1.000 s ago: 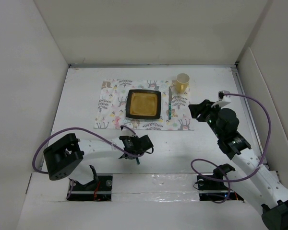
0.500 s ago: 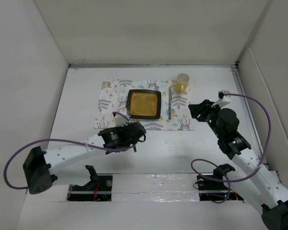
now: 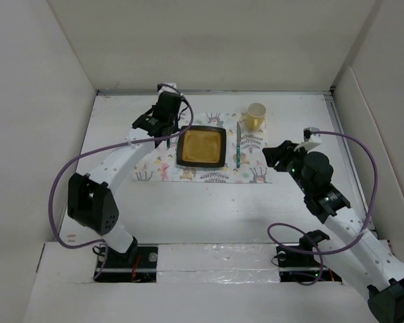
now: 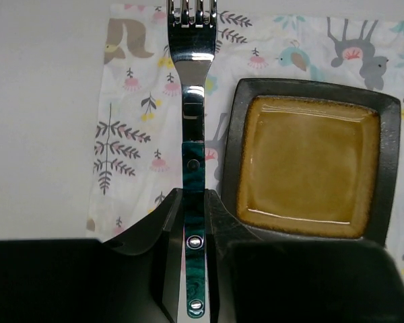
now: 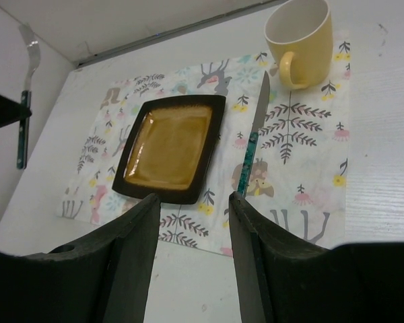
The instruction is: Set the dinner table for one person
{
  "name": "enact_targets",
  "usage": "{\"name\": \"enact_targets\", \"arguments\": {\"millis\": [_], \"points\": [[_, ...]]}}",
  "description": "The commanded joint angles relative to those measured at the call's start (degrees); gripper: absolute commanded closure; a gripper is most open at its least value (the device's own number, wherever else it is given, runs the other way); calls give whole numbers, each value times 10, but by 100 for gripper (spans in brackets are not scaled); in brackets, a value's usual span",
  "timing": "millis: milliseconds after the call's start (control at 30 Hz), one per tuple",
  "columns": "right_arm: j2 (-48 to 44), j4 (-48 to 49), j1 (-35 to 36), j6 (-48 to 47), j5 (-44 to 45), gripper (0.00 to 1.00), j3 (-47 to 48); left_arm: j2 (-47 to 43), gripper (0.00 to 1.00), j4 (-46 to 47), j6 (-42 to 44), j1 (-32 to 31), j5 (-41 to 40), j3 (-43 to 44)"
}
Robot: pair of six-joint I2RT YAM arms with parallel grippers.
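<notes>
Over white dinner table, left tool clamps a fork, right tool gapes empty.

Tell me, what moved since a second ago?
The left gripper, holding a fork, swung from the near middle of the table out to the far left. It now holds the fork over the left side of the placemat, beside the plate. The right gripper, knife, cup, plate and placemat stayed put.

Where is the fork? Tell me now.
In the left wrist view, the left gripper holds the fork over the placemat, just left of the square plate.
</notes>
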Motion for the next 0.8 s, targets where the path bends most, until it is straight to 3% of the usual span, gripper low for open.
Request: {"name": "enact_targets", "arguments": {"millis": [0,167,333,767], "points": [[-5,25,5,-2,7,50,7,18,100,-1,97,6,4,25],[0,25,5,-2,11,49,6,42,100,58,95,54,65,-35],[13,31,5,-2,3,49,7,95,100,81,97,54,90,-42],[17,32,5,-5,-4,50,8,193,100,94,64,66,59,-23]]}}
